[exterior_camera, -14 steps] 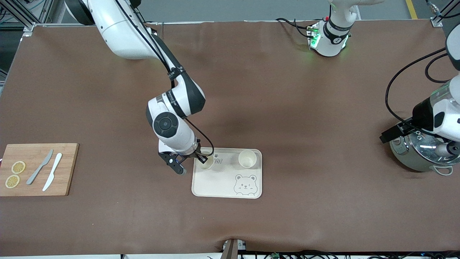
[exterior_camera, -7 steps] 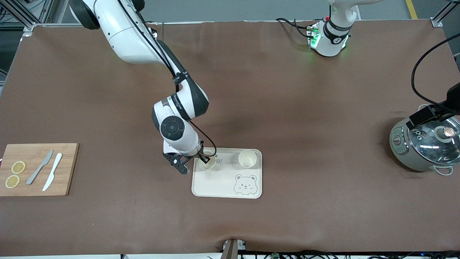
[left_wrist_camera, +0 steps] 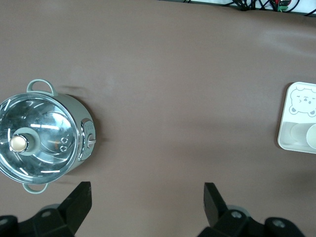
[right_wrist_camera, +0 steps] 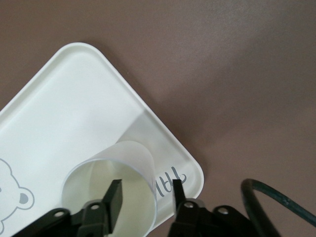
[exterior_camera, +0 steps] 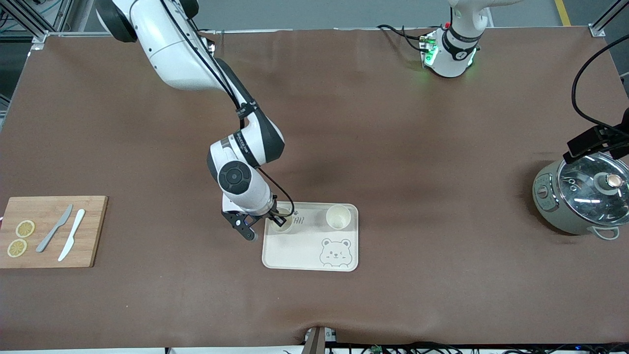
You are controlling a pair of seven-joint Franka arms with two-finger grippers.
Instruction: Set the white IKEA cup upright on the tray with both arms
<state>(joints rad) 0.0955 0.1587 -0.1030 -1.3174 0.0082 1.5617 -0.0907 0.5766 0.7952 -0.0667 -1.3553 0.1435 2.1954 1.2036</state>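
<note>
While cup stands upright on tray, right gripper straddles its wall, fingers parted, likely releasing; left gripper open, rising and drawing away over table near pot.

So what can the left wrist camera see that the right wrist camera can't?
Only the left wrist view shows the lidded pot and the left gripper, jaws open, over bare table. Only the right wrist view shows the right gripper, jaws straddling the wall of an upright white cup. Both show the tray with its bear drawing.
</note>
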